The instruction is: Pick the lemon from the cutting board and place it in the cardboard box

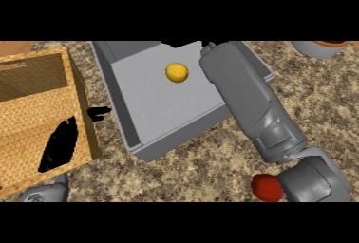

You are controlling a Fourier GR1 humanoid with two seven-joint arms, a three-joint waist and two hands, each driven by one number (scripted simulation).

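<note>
The yellow lemon [176, 72] lies on the floor of a shallow grey open box [133, 137] at the middle of the counter. My right forearm reaches across the box's right side, just right of the lemon and apart from it. Only a black sliver of my right hand [208, 45] shows at the top edge, so its fingers are hidden. The cardboard box [35, 114] fills the left side. My left hand [60, 144] shows as a long dark shape over the cardboard box, with its fingertips [99, 113] sticking out between the two boxes. It holds nothing.
A red round fruit [266, 186] sits at the lower right, partly behind my right arm. A grey bowl [319, 49] with something orange stands at the top right corner. Speckled brown counter surrounds the box.
</note>
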